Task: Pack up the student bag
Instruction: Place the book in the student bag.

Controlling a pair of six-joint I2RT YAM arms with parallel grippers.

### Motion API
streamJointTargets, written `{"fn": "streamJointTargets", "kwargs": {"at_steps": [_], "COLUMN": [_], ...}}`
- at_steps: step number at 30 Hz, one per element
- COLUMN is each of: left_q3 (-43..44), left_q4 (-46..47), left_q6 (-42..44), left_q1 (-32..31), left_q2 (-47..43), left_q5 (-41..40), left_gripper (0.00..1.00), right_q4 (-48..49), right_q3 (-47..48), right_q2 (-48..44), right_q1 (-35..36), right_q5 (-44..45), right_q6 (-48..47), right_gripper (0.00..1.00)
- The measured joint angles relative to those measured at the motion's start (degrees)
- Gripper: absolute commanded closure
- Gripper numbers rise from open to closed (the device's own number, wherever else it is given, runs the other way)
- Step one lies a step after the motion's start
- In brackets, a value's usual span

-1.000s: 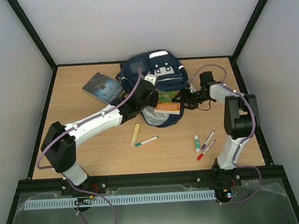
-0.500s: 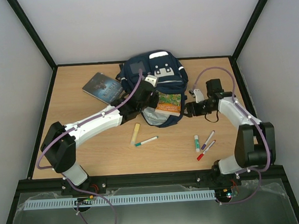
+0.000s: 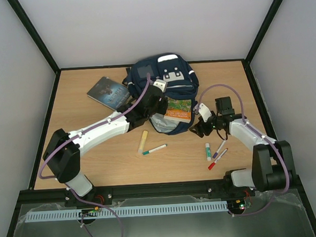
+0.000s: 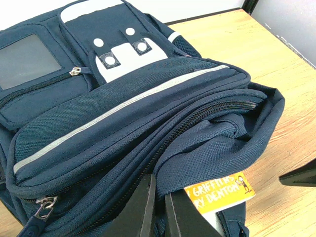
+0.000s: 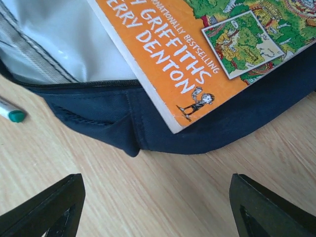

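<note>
Top external: student bag (image 3: 163,75), table's 12 o'clock, orange book (image 3: 178,108) half inside. Left gripper (image 4: 158,207) pinching its rim; right gripper (image 5: 155,210) spread, empty. Unpacked: dark book (image 3: 107,91) 10 o'clock, markers (image 3: 219,149) 5 o'clock.

wooden worktop (image 3: 96,165) | far middle: bag (image 3: 163,75) | far left: book (image 3: 107,91) | middle: yellow stick (image 3: 143,141), green pen (image 3: 154,149) | right: glue stick (image 3: 208,151), purple marker (image 3: 219,147), red marker (image 3: 217,159)

navy backpack (image 3: 164,80) flat at far-centre table, front up, white stripes, main zip open toward near side
</note>
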Motion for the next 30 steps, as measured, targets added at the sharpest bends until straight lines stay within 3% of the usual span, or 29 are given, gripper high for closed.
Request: {"fn": "streamJointTargets", "kwargs": {"at_steps": [2, 6, 19, 30], "left_q3": [0.0, 0.0, 0.0, 0.0], "left_q4": [-0.02, -0.02, -0.11, -0.33], "left_q6": [0.0, 0.0, 0.0, 0.0], "left_q1": [0.0, 0.0, 0.09, 0.11], "left_q2": [0.0, 0.0, 0.0, 0.0], "left_q5": [0.0, 0.02, 0.72, 1.07], "left_gripper": [0.98, 0.98, 0.98, 0.98], "right_q4": [1.84, 6.64, 16.26, 24.41], "right_q3": [-0.04, -0.15, 0.83, 1.01], "right_q2": [1.92, 3.82, 14.62, 17.0], "right_q1": [0.57, 2.16, 3.8, 6.86], "right_q5": [0.87, 2.93, 7.37, 11.76], "right_q6": [-0.72, -2.29, -5.88, -14.4], "right_gripper": [0.24, 0.39, 0.43, 0.5]}}
